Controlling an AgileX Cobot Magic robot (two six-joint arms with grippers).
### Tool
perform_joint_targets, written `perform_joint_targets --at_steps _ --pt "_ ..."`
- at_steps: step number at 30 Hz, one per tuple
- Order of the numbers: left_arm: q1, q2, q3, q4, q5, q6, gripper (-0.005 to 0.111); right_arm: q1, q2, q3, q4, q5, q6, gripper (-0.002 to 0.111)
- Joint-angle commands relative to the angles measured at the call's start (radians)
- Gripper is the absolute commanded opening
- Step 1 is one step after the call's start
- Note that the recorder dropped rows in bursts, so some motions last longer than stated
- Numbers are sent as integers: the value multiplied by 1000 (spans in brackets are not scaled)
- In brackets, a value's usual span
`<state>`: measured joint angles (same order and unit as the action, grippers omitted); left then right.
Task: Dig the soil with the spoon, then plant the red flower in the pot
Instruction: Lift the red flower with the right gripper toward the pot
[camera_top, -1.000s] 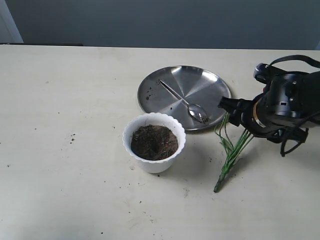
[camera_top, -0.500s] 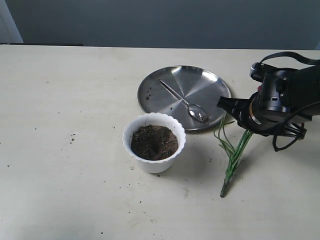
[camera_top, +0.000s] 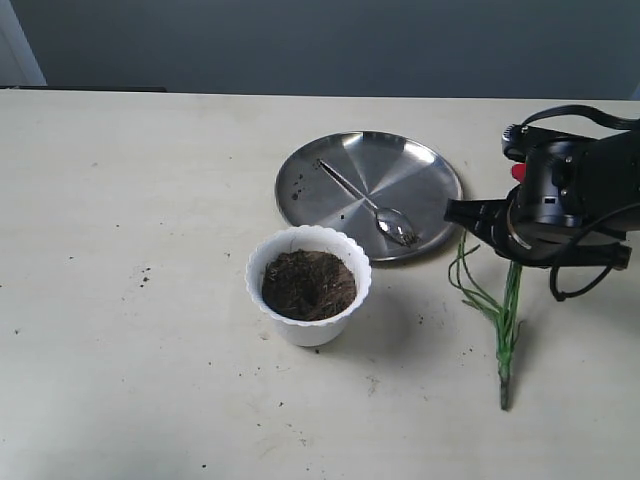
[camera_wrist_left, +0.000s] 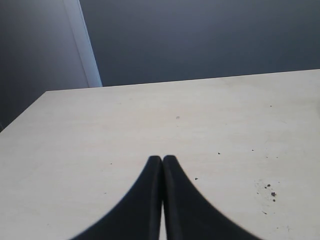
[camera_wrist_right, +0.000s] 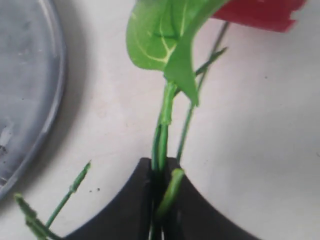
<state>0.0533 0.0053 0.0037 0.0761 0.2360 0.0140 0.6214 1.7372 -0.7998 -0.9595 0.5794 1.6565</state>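
Note:
The white scalloped pot (camera_top: 308, 290) stands mid-table, filled with dark soil (camera_top: 308, 283). The silver spoon (camera_top: 372, 205) lies on the steel plate (camera_top: 400, 165) behind it. My right gripper (camera_top: 511, 243) (camera_wrist_right: 162, 167) hovers to the right of the plate, shut on the red flower's green stems (camera_wrist_right: 163, 132). The stems (camera_top: 505, 330) hang down toward the table. The green leaf (camera_wrist_right: 160, 35) and part of the red bloom (camera_wrist_right: 260, 12) show beyond the fingers. My left gripper (camera_wrist_left: 162, 159) is shut on nothing, over bare table, and is out of the exterior view.
Soil crumbs are scattered on the table around the pot (camera_top: 375, 380) and at the left (camera_top: 143, 275). The plate's rim (camera_wrist_right: 52, 95) lies close beside the held stems. The cream table (camera_top: 150, 180) ends at a dark wall behind.
The right gripper has turned and shifted slightly right. The stems swung from slanting down-left to hanging nearly straight down. Pot, spoon and plate have not moved.

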Motion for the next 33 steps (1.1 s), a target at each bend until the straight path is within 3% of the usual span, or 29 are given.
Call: perform_joint_targets --at_steps 1,14,22,27,31,33 --pt "-6 -5 -4 -6 -4 -4 0 -5 0 -4 -39 74 -30 -1" --pt "-6 -5 -4 -6 -4 -4 0 -5 -133 -4 -136 35 -6 -1" --pt "-6 -5 -4 -6 -4 -4 0 -5 -73 -4 77 -77 -225 -1" --pt "-6 -5 -4 -6 -4 -4 0 -5 5 -4 88 -57 -293 0" --pt "-6 -5 -4 -6 -4 -4 0 -5 80 -4 98 -48 -374 32" --pt "-6 -5 -4 -6 -4 -4 0 -5 93 -4 67 -60 -374 40"
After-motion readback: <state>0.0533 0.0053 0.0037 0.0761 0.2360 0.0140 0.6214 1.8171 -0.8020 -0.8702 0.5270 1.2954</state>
